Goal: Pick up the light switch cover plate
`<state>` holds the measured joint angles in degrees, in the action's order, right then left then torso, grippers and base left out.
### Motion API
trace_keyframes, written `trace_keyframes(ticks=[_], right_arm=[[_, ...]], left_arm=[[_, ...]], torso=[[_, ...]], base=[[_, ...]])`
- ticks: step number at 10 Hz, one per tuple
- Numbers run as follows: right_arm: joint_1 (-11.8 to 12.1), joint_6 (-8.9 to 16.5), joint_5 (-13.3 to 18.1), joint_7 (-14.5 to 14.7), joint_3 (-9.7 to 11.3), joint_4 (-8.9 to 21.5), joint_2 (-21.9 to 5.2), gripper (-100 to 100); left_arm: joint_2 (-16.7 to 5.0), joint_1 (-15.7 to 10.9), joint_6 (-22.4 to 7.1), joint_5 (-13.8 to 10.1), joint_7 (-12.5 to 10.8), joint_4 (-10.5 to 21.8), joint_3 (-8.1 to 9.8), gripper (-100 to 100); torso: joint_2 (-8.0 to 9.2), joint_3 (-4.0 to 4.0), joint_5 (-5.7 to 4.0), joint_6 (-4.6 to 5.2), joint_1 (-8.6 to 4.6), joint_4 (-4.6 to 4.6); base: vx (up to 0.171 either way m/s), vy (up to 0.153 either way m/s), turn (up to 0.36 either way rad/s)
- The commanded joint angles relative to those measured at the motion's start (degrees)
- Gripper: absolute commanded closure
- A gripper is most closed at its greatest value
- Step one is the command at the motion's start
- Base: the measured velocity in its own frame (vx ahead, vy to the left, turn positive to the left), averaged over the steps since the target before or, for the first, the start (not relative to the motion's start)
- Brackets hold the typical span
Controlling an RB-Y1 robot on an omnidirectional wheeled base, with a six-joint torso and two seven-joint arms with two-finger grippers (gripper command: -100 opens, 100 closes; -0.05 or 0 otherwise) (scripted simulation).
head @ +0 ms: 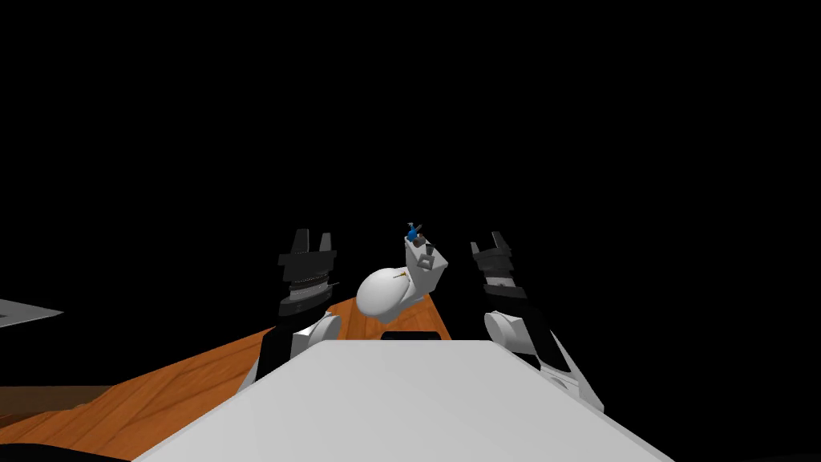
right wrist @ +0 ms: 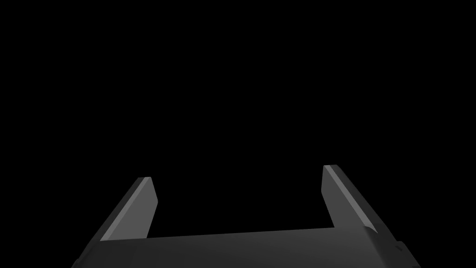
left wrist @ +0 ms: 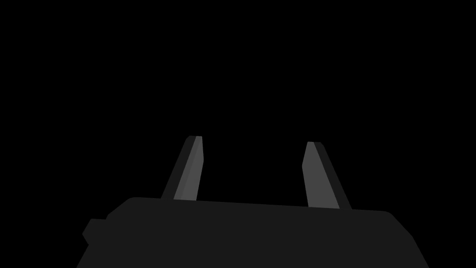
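Observation:
My left gripper point(head: 313, 236) is raised in front of me, open, with nothing between its fingers; the left wrist view has the left gripper point(left wrist: 253, 139) against a black area. My right gripper point(head: 487, 239) is at the same height, also open and empty, and the right gripper point(right wrist: 237, 172) likewise faces a black area. Between the two arms sits a white rounded shape point(head: 385, 293) joined to a small white box point(head: 425, 265) with dark bits and a small blue piece point(head: 413, 235) on top. What it is I cannot tell.
An orange wood floor point(head: 160, 385) runs from the lower left toward the middle and ends at a black area. A flat grey slab point(head: 24, 311) juts in at the left edge. A darker brown strip point(head: 48, 395) lies beside the floor.

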<state>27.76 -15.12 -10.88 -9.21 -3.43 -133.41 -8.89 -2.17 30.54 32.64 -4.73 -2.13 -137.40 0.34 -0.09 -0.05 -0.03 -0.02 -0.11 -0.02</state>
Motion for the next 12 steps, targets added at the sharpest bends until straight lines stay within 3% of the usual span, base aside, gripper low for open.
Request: trace_keyframes(ticks=[1,9,10,12], right_arm=[[0.0,0.8,-1.9,-0.3,-0.1,0.1,-0.5,-100],[-1.1,6.7,-15.3,-1.6,-0.1,3.0,-2.3,-100],[-1.4,8.4,-17.0,-2.0,-0.1,3.9,-2.6,-100],[-1.4,8.4,-19.3,-2.0,-0.1,3.9,-2.6,-100]], left_arm=[[0.0,0.0,0.0,0.0,0.0,0.0,0.00,0],[0.0,0.0,0.0,0.0,0.0,0.0,0.00,0],[0.0,0.0,0.0,0.0,0.0,0.0,0.01,0],[0.0,0.0,0.0,0.0,0.0,0.0,0.00,0]], torso=[[0.00,0.00,0.00,0.00,0.00,0.00],[-0.03,-0.02,-0.01,0.00,-0.03,-0.01],[-0.01,-0.01,-0.01,0.04,-0.02,0.00],[-0.02,-0.01,-0.01,0.04,-0.01,-0.01]], base=[[0.018,-0.034,0.077],[0.019,-0.039,0.119],[0.018,-0.033,0.146],[0.011,-0.031,0.040]])
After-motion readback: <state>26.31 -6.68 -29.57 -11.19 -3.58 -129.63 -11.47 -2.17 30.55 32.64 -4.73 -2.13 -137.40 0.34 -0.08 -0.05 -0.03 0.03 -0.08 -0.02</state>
